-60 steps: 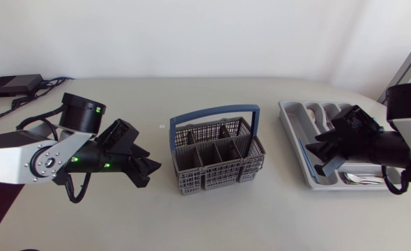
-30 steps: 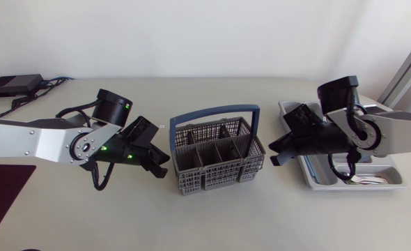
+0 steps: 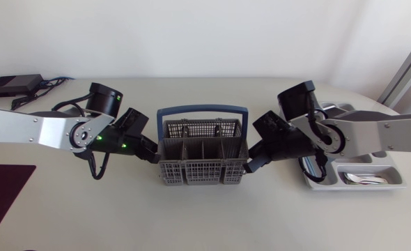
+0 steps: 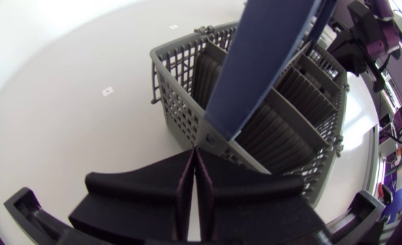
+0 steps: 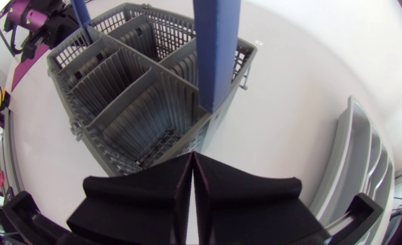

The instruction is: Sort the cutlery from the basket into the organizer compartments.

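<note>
Currently left gripper point(image 3: 154, 157) and right gripper point(image 3: 248, 167), both fully closed and holding nothing, have their tips against opposite ends of the grey cutlery basket point(image 3: 202, 174).

Bright, even overhead light — soft faint shadow close under the basket point(image 3: 203, 171) on the pale table point(image 3: 191, 223) — wrist views wash it near-white and bow heavily toward their rims.

Grey basket point(image 3: 203, 171) (blue handle) upright — organizer point(image 3: 386, 167) rightward.

One basket point(image 3: 202, 173), one organizer point(image 3: 391, 166), one left hand point(image 3: 156, 155), one right hand point(image 3: 251, 164).
</note>
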### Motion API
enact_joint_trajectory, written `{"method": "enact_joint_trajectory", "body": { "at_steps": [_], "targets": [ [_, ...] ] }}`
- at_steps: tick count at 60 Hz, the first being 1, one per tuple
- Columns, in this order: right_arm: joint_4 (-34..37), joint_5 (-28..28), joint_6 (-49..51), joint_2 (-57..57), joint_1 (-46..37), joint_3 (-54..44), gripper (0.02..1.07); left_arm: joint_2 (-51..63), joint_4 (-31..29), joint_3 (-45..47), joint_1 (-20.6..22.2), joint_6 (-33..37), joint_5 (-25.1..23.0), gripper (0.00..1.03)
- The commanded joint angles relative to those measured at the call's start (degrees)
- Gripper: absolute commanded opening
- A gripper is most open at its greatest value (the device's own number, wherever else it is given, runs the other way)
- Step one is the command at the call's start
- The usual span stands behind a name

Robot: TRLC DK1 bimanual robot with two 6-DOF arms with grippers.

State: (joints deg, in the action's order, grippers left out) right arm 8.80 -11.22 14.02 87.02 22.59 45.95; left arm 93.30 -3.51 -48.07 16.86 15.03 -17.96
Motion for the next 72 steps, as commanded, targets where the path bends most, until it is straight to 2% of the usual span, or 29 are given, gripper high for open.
{"method": "enact_joint_trajectory", "body": {
  "at_steps": [1,8,23,42,56,72],
  "targets": [
    [-0.8,1.1,-2.6,1.9,2.4,2.1,0.07,1.3,1.3,-2.4,-2.2,0.8,-2.5,0.03],
    [-1.2,2.9,-3.8,4.2,3.2,4.4,0.07,2.2,1.3,-2.7,-3.4,1.5,-3.1,0.03],
    [-1.9,4.7,-4.9,5.8,2.5,6.8,0.07,3.8,1.6,-3.5,-3.0,1.7,-3.3,0.03],
    [-2.1,5.4,-5.1,5.2,2.5,5.1,0.07,6.0,1.6,-5.3,-2.7,1.3,-3.3,0.03],
    [-2.9,6.8,-4.4,2.3,1.1,1.9,0.07,3.7,1.5,-2.5,-5.3,2.0,-3.3,0.04],
    [-2.5,8.1,-3.0,-5.5,-1.9,-2.0,0.07,-4.6,1.4,3.3,-9.8,4.0,-3.3,0.04]
  ]
}}
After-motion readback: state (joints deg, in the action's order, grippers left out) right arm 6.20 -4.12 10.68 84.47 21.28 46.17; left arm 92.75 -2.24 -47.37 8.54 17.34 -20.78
